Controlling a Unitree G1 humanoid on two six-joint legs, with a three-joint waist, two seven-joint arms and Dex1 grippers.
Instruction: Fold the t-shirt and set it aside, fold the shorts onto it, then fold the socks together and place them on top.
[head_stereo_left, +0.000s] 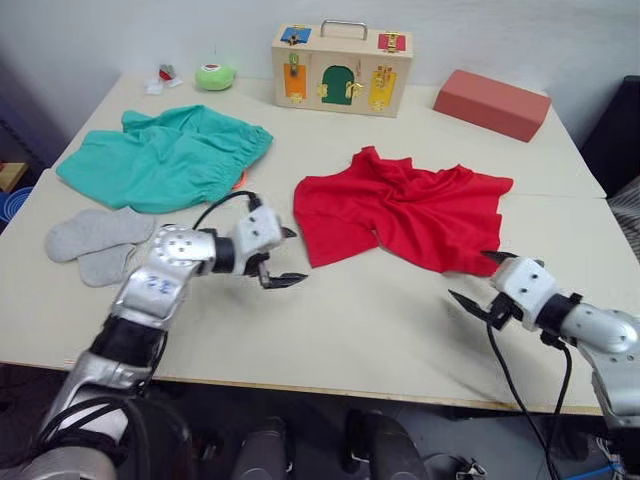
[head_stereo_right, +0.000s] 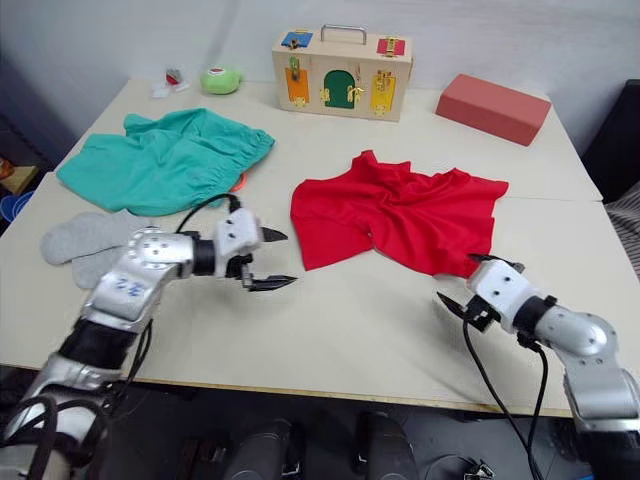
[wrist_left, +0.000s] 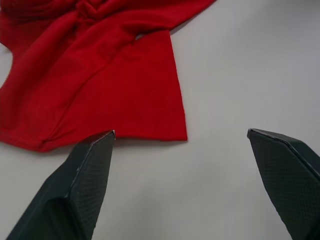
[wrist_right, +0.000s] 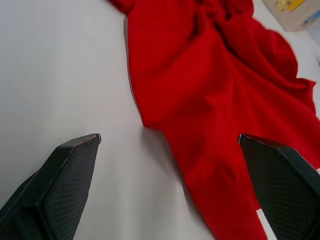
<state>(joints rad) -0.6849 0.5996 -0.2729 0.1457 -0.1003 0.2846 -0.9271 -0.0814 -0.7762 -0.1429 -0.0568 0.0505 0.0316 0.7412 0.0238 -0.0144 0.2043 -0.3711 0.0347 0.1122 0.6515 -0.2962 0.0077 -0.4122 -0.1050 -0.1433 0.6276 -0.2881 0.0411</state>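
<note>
The red t-shirt (head_stereo_left: 400, 207) lies crumpled and unfolded in the middle of the table. Teal-green shorts (head_stereo_left: 165, 155) lie bunched at the far left. Two grey socks (head_stereo_left: 95, 240) rest side by side near the left edge, in front of the shorts. My left gripper (head_stereo_left: 285, 256) hovers open just left of the t-shirt's near-left corner (wrist_left: 150, 90). Open as well, my right gripper (head_stereo_left: 482, 280) sits just in front of the shirt's near-right edge (wrist_right: 210, 100), with nothing between its fingers.
A wooden latch box (head_stereo_left: 342, 68) with a handle stands at the back centre. A salmon-red block (head_stereo_left: 492, 103) lies at the back right. A small green object (head_stereo_left: 214, 76) and small bits (head_stereo_left: 163, 78) sit at the back left. Bare tabletop (head_stereo_left: 370, 320) spreads in front of the shirt.
</note>
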